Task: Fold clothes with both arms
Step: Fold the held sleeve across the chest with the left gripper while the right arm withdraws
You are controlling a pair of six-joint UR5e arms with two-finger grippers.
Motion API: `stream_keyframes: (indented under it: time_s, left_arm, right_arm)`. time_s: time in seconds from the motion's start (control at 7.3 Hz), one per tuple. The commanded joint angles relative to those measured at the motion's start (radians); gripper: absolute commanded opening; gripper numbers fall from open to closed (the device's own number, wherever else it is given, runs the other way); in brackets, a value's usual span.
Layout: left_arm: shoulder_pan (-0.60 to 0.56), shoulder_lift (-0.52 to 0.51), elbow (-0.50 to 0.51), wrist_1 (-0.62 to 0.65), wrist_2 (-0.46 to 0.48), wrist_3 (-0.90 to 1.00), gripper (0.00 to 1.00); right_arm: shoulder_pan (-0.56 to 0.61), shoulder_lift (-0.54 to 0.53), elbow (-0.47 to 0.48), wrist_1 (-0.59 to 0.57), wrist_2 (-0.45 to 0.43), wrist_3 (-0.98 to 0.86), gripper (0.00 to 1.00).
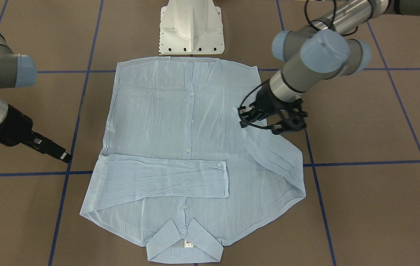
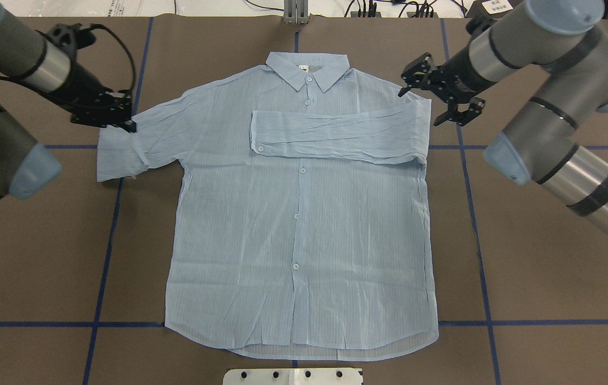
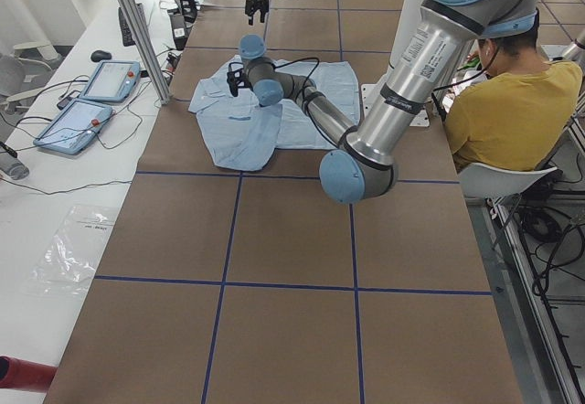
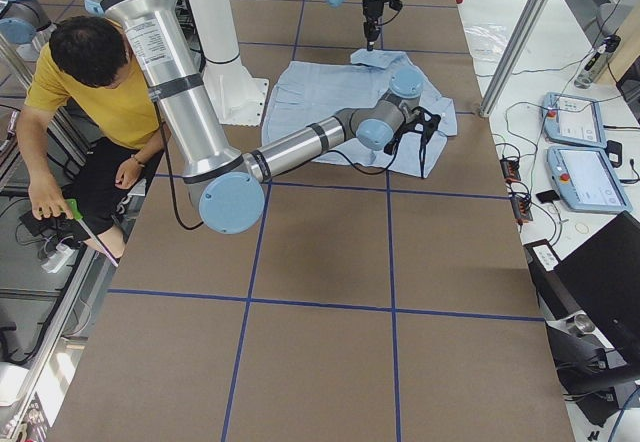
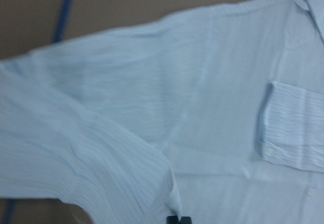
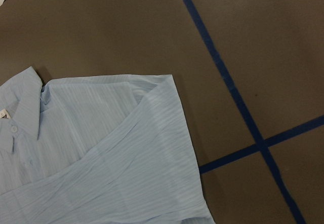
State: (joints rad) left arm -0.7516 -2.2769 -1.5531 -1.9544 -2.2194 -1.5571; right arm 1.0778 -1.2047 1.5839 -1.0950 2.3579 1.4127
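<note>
Nearest the robot, the white flanged pedestal base point(image 2: 293, 376) sits just short of the hem of the thin, pale-blue, finely striped long-sleeved shirt point(image 2: 304, 240), which lies face up and buttoned in the middle of the brown counter point(image 2: 549, 278). Bare surface crossed by blue tape lines point(image 2: 103, 235) stretches wide on both sides of the shirt's straight side edges. Farther out, one sleeve point(image 2: 336, 133) is folded flat across the chest, its cuff ending just past the button line. The other sleeve point(image 2: 122, 155) reaches sideways off the body, and the left claw point(image 2: 130, 125) is pinched together on its upper edge near the cuff. The right claw point(image 2: 420, 108) hovers with its fingers spread apart at the opposite shoulder corner, touching nothing. Farthest away, the pointed collar point(image 2: 309, 69) lies near the counter's far edge. The front-facing view shows what the overhead flattens: the gripped sleeve rises off the counter toward the left claw, and a white label point(image 1: 188, 244) sits inside the collar. The left wrist view is blurred, showing fabric and black fingertips point(image 5: 177, 219) closed at its bottom edge. Only the side views show a person in a yellow top point(image 3: 512, 102) seated beside the counter.
</note>
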Motion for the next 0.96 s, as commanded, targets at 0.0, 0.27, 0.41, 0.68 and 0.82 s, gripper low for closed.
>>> stream_keyframes:
  time_s: [0.0, 0.27, 0.41, 0.68, 0.82]
  left_arm:
    - [0.109, -0.317, 0.343, -0.148, 0.119, -0.226, 0.0]
    - [0.127, -0.361, 0.4, -0.222, 0.159, -0.259, 0.23]
    - [0.136, -0.368, 0.398, -0.236, 0.18, -0.255, 0.99]
    - [0.147, -0.38, 0.342, -0.265, 0.195, -0.268, 1.0]
    - [0.15, -0.359, 0.285, -0.255, 0.193, -0.267, 1.0]
  right_arm:
    - [0.043, -0.041, 0.002, 0.0, 0.001, -0.049, 0.99]
    - [0.048, -0.056, 0.01, 0.0, -0.008, -0.049, 1.0]
    - [0.044, -0.067, 0.013, 0.001, -0.029, -0.047, 1.0]
    - [-0.046, -0.126, 0.06, 0.003, -0.096, -0.032, 1.0]
    - [-0.152, -0.198, 0.146, 0.003, -0.195, 0.006, 1.0]
